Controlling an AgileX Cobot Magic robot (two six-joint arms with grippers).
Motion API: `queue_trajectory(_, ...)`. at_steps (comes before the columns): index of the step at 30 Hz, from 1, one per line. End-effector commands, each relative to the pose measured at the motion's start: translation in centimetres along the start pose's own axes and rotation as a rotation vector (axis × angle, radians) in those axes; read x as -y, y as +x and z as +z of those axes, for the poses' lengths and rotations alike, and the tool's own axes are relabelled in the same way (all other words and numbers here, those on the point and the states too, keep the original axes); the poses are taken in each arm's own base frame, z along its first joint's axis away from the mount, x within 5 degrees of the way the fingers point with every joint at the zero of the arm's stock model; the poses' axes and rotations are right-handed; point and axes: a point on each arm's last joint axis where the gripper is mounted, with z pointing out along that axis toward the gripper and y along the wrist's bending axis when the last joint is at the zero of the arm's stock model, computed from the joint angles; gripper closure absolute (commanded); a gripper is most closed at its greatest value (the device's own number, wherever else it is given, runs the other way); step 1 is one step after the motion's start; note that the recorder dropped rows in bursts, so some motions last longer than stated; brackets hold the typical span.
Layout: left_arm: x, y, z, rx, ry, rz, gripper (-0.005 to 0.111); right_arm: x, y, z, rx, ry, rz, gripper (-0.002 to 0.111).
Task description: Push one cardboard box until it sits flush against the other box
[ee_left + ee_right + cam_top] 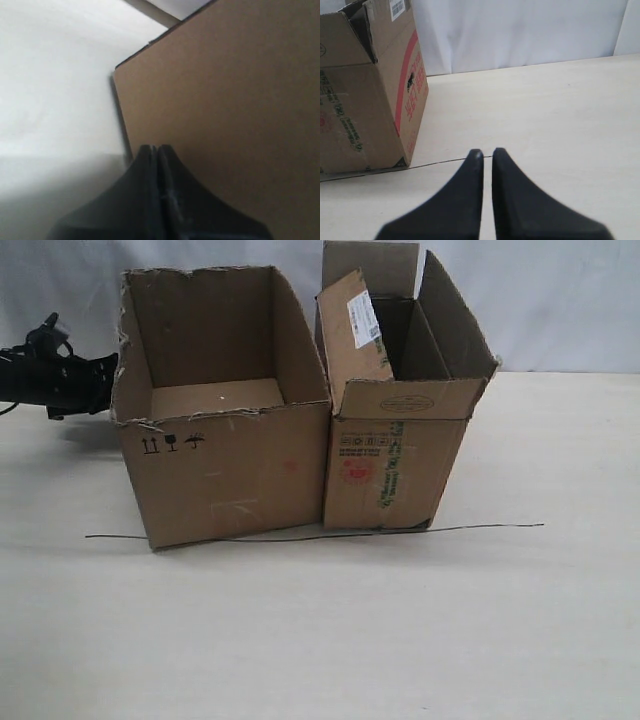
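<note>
The wide cardboard box [230, 460], with ragged torn edges and black handling symbols, stands left of centre. Its plain side wall [225, 110] fills the right part of the left wrist view. The other box [395, 465], narrower, with upright flaps and a white label, stands right beside it. Only a thin dark seam shows between their front edges. My left gripper [108, 378] is shut at the wide box's outer left wall, fingertips [150, 150] close to it near a vertical corner. My right gripper [483, 152] is shut and empty over bare table. The other box [365, 100] is off to its side and apart from it.
A thin black wire [320, 535] lies on the pale table [320, 640] along the front of both boxes; it also crosses just beyond the right fingertips [475, 156]. A white backdrop [560, 300] rises behind the table.
</note>
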Motion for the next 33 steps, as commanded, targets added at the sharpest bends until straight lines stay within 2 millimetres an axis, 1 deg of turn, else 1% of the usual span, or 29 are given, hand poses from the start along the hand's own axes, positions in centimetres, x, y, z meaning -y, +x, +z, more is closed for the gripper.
queue_trajectory(1, 0.2, -0.3, 0.3, 0.025, -0.014, 0.008, 0.107, 0.0, 0.1, 0.0, 0.001, -0.004, 0.003, 0.103)
queue_trajectory(7, 0.3, -0.7, 0.5, 0.051, -0.036, 0.039, 0.107, 0.0, 0.1, 0.0, 0.001, -0.004, 0.003, 0.103)
queue_trajectory(14, 0.9, -2.3, 1.2, 0.059, 0.053, 0.050, 0.107, 0.0, 0.1, 0.0, 0.001, -0.004, 0.003, 0.103)
queue_trajectory(20, 1.0, -2.4, 1.8, 0.055, 0.061, 0.054, 0.107, 0.0, 0.1, 0.0, 0.001, -0.004, 0.003, 0.103)
queue_trajectory(29, 1.1, -3.2, 1.9, 0.102, 0.024, 0.071, 0.107, 0.0, 0.1, 0.0, 0.001, -0.004, 0.003, 0.103)
queue_trajectory(30, 1.1, -3.1, 2.2, 0.099, 0.025, 0.073, 0.107, 0.0, 0.1, 0.0, 0.001, -0.004, 0.003, 0.103)
queue_trajectory(33, 1.3, -3.4, 2.2, 0.100, 0.041, 0.062, 0.107, 0.0, 0.1, 0.0, 0.001, -0.004, 0.003, 0.103)
